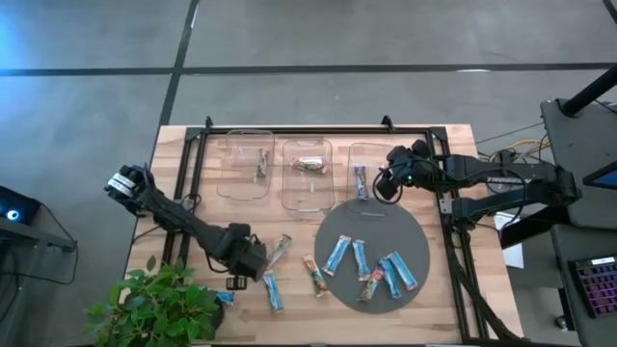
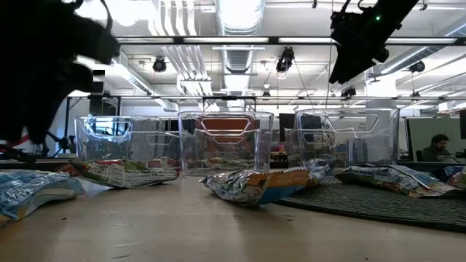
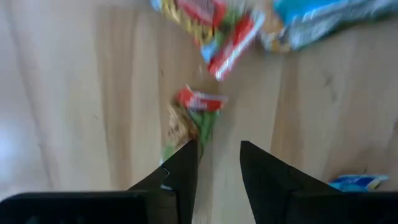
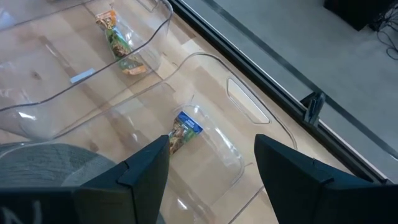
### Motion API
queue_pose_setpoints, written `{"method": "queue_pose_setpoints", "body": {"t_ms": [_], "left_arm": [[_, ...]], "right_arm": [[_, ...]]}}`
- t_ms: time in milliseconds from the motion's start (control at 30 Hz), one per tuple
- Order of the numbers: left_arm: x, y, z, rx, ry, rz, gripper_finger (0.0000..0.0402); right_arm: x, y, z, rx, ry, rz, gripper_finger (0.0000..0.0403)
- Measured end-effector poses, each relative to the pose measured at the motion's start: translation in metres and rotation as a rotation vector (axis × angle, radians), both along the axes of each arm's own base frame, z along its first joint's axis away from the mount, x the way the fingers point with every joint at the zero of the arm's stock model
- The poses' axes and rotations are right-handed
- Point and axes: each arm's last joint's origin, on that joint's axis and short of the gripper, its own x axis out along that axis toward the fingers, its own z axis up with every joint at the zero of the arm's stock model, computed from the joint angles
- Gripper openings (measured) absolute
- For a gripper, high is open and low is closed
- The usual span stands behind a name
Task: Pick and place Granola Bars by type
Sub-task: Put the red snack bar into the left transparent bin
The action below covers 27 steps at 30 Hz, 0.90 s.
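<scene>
Where wood shows: shiny tan, red-green wrapped granola bar [image 3: 194, 118], crinkled.

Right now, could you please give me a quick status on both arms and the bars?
Left gripper low beside a tan bar, empty. Right gripper open above right bin; purple-blue bar inside. Blue bars wait on grey mat. Nothing blocking.

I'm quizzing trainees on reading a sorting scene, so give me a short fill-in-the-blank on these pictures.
1. Behind the grey mat stand ___ clear bins.
2. Each bin holds ___ bar.
3. The right gripper, its jaws open and empty, hangs above the ___ bin.
4. The left gripper is beside the ___ in the table's corner.

Missing words: three; one; right; plant
</scene>
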Motion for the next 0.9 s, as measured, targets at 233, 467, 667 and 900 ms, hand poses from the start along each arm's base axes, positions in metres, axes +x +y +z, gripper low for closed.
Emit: {"method": "queue_pose_setpoints", "body": {"t_ms": [233,467,667,900], "left_arm": [[-0.005,0.004,-0.006,0.027,0.029,0.08,0.0103],[0.002,0.003,0.003,0.01,-0.018,0.237,0.0117],[0.007,0.005,0.009,0.092,-0.079,0.177,0.0169],[-0.002,0.009,-0.006,0.135,-0.032,0.025,0.0188]], "right_arm": [[-0.001,0.0,-0.003,0.003,0.008,-0.002,0.0226],[-0.001,-0.001,-0.006,0.002,0.021,-0.003,0.0226],[-0.002,-0.005,-0.007,-0.005,0.021,-0.016,0.0226],[-0.002,-0.008,-0.007,-0.006,0.02,-0.031,0.0226]]}}
